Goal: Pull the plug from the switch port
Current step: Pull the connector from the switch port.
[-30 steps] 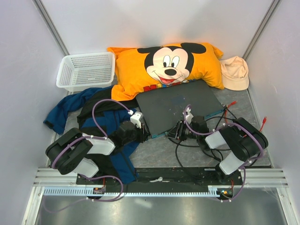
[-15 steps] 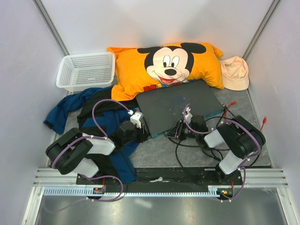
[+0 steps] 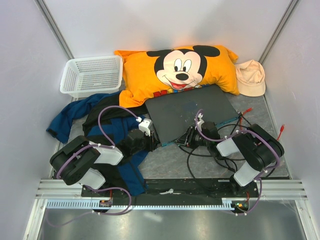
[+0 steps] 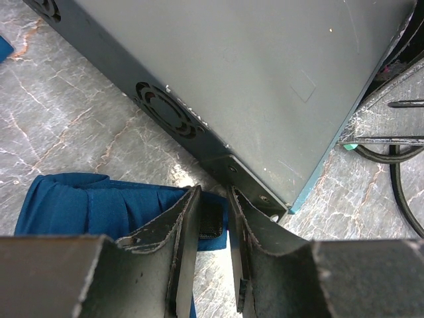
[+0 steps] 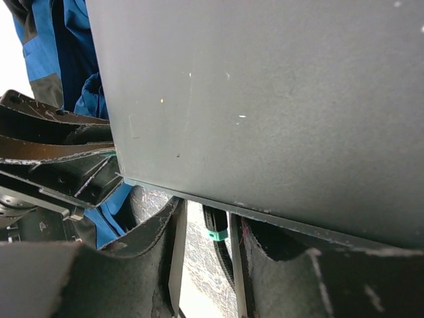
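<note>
The switch [image 3: 190, 110] is a flat dark grey box lying mid-table, its back edge against the pillow. My right gripper [image 3: 189, 137] is at its near edge. In the right wrist view its jaws [image 5: 207, 213] stand open on either side of a black plug [image 5: 215, 225] with a green tab. The plug sits in a port under the switch's edge [image 5: 265, 99], close to the right finger. My left gripper [image 3: 151, 143] is at the switch's near left corner [image 4: 255, 199]. Its jaws [image 4: 213, 197] stand narrowly apart with nothing between them.
An orange Mickey Mouse pillow [image 3: 175, 70] lies behind the switch, with a white basket [image 3: 92, 75] to its left and a cream hat [image 3: 250, 77] to its right. Blue clothing [image 3: 100, 125] lies under my left arm. Black cables [image 3: 200, 155] loop under my right arm.
My right gripper has crept a little left and forward, closer to the switch's near edge. The left arm has barely moved.
</note>
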`<state>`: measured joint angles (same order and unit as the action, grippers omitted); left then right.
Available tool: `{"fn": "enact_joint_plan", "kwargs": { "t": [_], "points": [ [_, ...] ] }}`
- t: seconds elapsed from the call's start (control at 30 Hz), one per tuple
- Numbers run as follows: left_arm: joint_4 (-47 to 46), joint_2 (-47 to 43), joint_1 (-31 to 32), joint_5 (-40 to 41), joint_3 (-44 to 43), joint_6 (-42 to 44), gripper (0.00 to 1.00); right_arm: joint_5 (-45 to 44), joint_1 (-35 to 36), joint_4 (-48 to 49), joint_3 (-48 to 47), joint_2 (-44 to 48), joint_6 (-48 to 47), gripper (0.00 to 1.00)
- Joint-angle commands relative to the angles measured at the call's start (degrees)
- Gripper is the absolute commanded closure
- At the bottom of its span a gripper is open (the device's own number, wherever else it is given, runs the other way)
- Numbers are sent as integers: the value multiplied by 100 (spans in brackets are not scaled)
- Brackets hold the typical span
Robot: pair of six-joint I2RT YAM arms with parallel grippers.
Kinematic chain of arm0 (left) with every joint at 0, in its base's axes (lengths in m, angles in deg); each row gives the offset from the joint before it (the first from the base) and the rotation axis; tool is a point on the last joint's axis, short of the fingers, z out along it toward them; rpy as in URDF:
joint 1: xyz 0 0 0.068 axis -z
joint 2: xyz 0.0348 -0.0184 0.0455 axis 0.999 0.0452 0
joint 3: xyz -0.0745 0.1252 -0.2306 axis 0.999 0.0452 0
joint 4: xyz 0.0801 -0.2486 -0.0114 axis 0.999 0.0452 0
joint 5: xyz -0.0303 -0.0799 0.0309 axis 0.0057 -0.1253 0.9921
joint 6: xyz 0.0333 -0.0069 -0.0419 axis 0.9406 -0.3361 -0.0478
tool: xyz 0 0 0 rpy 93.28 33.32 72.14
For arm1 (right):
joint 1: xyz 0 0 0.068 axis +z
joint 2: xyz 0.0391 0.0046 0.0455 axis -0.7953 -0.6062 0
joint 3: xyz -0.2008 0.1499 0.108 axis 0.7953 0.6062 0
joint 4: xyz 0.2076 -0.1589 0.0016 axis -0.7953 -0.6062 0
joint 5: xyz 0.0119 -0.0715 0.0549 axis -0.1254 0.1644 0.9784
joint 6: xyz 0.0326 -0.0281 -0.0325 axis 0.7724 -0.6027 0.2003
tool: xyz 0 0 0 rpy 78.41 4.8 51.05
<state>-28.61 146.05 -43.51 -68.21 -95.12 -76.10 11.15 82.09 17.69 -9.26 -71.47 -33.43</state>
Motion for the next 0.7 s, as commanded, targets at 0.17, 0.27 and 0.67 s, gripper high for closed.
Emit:
{"fn": "enact_joint_plan", "kwargs": {
  "t": [0.17, 0.27, 0.67],
  "points": [
    [58, 439, 374, -975, -312, -437, 64, -1352, -225, -2896, -401, -775, 589, 100],
    [137, 404, 374, -992, -355, -446, 64, -1589, -251, -3327, -453, -635, 597, 100],
    [849, 466, 426, -1133, -873, -420, 64, -2566, 100, -4232, -602, 465, -958, 100]
  ]
}}
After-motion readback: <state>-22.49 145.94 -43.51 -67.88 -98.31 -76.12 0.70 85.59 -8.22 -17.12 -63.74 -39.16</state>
